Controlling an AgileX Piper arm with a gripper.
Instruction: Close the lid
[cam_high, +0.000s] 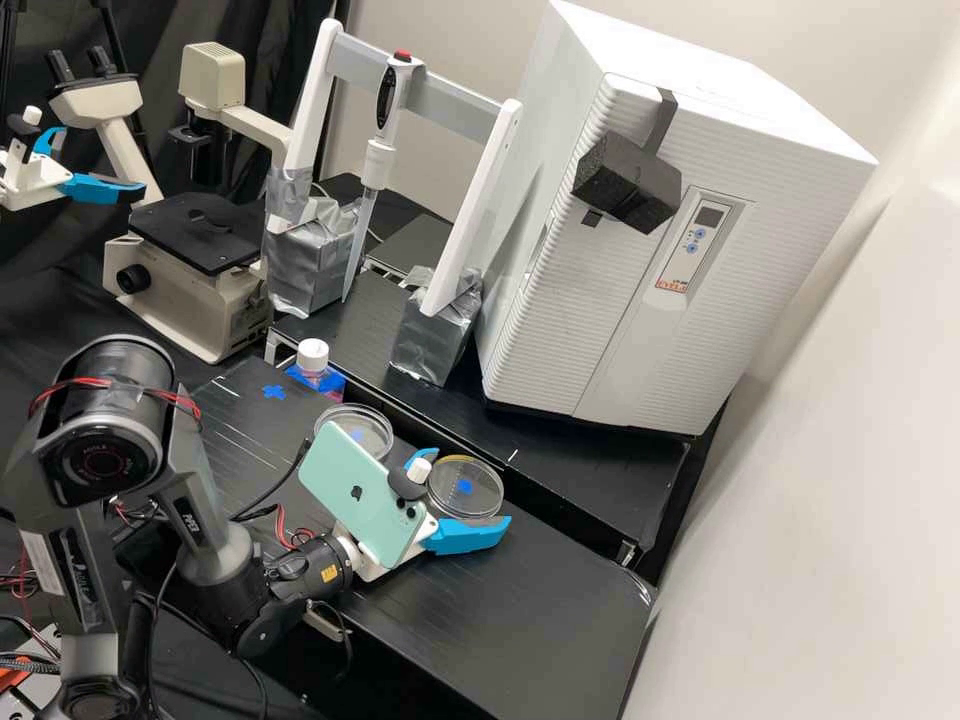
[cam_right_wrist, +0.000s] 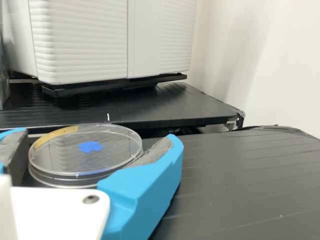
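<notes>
The tool (cam_high: 468, 488) is spread around the blue-marked dish (cam_right_wrist: 62, 156), near worktop's (cam_high: 540, 610) far edge; if touching, I cannot tell. Phone (cam_high: 350, 488) partly hides one finger.

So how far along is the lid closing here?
Already done, it seems: the lid lies over the dish, judging by the stacked clear rims in the wrist view. In hand: the gripper is around that dish, though whether it grips the lid I can't tell. Left, probably: making sure the lid is fully seated, which these pictures don't settle, then letting go if gripped and backing away.
</notes>
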